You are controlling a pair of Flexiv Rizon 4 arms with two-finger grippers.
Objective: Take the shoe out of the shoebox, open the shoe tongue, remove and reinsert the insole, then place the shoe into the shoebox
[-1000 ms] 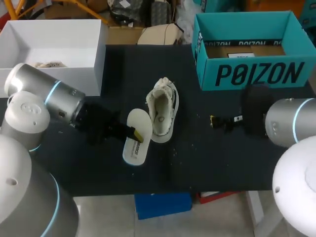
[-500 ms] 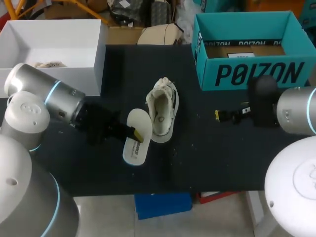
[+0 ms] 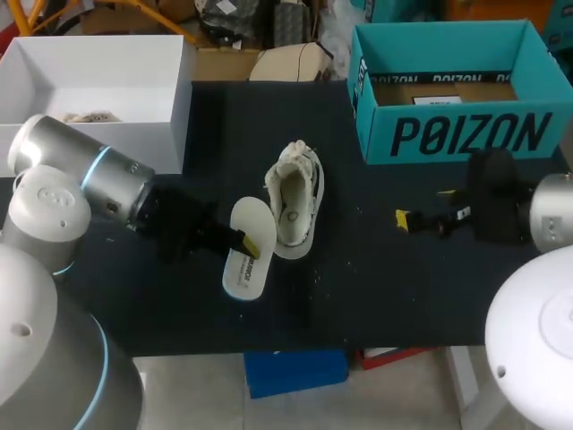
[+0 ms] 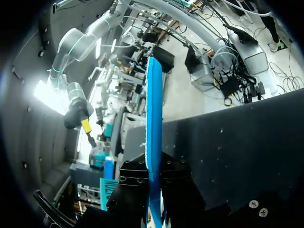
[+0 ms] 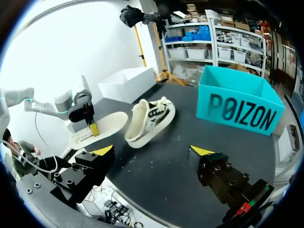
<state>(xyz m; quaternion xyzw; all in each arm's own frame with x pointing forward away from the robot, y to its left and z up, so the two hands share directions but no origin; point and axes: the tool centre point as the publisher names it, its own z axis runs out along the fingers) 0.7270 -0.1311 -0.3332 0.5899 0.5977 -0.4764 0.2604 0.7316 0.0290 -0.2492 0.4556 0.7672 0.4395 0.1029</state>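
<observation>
A white shoe [image 3: 295,204] stands on its sole in the middle of the black table [image 3: 358,287]; it also shows ahead of my right gripper [image 5: 149,118]. Its white insole [image 3: 248,251] is out and held up off the table just left of the shoe. My left gripper [image 3: 243,240] is shut on the insole's middle edge. In the left wrist view the insole [image 4: 153,114] runs edge-on as a blue strip between the dark fingers [image 4: 135,190]. My right gripper [image 3: 423,206] hovers open and empty right of the shoe, its yellow tips wide apart [image 5: 152,151]. The teal shoebox [image 3: 448,134] stands at the back right.
A white open box [image 3: 98,125] sits at the back left with something small inside. The teal shoebox [image 5: 237,111] is close beside my right arm. The insole [image 5: 97,129] and my left gripper [image 5: 92,127] are left of the shoe in the right wrist view.
My right arm has drawn back to the right, away from the shoe, still open. The left arm, the insole and the shoe have not moved.
</observation>
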